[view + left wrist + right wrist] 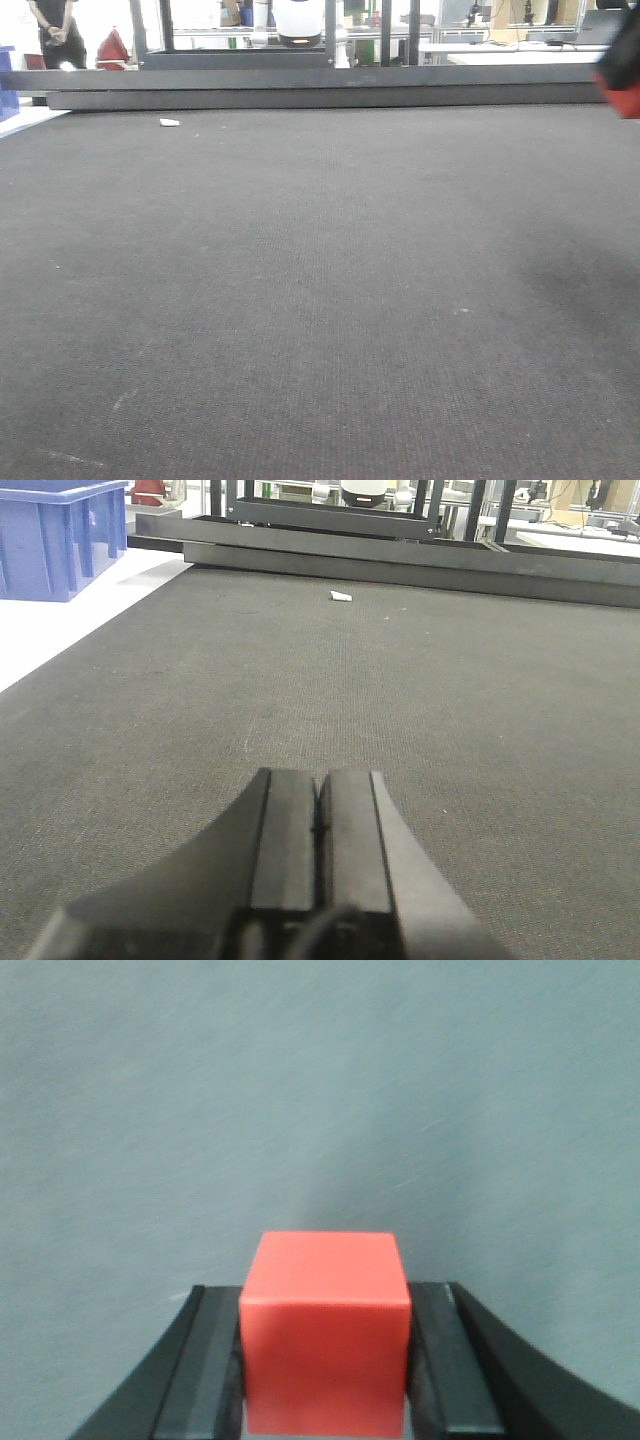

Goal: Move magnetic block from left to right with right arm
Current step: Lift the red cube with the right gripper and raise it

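The magnetic block (325, 1330), a red cube, sits squeezed between the two black fingers of my right gripper (325, 1360), held above the grey mat. In the front view a blurred bit of red block (627, 98) and dark gripper shows at the far right edge, up high. My left gripper (318, 825) hovers low over the dark mat with its two pads pressed together and nothing between them.
A dark carpet-like mat (320, 300) covers the table. A small white scrap (169, 122) lies near its far left edge. A black metal frame (320, 85) runs along the back. A blue plastic bin (55, 535) stands at the left beyond the mat.
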You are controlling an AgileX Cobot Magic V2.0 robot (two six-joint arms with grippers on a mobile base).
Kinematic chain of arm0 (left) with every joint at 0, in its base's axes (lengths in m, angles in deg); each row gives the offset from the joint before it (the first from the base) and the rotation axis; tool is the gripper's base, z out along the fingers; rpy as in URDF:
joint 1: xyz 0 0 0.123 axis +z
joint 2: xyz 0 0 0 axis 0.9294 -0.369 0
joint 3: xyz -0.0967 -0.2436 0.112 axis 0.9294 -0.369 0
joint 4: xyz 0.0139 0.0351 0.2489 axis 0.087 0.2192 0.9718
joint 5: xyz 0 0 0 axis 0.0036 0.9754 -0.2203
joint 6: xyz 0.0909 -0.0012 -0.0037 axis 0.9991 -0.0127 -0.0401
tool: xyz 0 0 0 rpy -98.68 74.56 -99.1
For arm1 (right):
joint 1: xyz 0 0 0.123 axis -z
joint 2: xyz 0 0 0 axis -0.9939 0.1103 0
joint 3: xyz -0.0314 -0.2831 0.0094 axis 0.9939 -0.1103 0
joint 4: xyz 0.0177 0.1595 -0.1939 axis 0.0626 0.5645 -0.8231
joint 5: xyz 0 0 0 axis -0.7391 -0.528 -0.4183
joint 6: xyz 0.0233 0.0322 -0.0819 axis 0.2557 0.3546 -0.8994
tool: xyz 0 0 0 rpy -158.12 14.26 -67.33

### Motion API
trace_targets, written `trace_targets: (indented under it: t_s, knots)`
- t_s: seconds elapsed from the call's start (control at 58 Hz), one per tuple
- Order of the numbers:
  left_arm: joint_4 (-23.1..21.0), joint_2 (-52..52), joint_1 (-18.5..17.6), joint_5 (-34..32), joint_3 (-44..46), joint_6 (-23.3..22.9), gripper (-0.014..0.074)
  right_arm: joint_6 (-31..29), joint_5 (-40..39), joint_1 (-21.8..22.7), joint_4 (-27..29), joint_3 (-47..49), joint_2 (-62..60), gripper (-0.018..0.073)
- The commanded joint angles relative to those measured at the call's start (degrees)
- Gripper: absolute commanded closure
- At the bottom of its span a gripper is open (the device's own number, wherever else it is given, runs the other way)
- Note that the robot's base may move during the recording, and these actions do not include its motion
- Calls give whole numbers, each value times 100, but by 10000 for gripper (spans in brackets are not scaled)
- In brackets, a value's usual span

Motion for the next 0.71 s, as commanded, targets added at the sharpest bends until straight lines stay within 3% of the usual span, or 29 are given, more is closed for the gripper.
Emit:
trace_targets:
  t_s: [0.0, 0.224, 0.311, 0.69]
  knots:
    - [-29, 54, -5, -484, -48, -10, 713, -490, -1052, 282, 43, -293, -463, 232]
    - [-29, 54, -5, -484, -48, -10, 713, -586, -3227, 591, 43, -1575, -1412, 232]
    - [-29, 54, -5, -484, -48, -10, 713, -586, -3694, 598, 43, -1920, -1757, 232]
    - [-29, 54, -5, -484, -48, -10, 713, -580, -3487, 738, 43, -2681, -3200, 232]
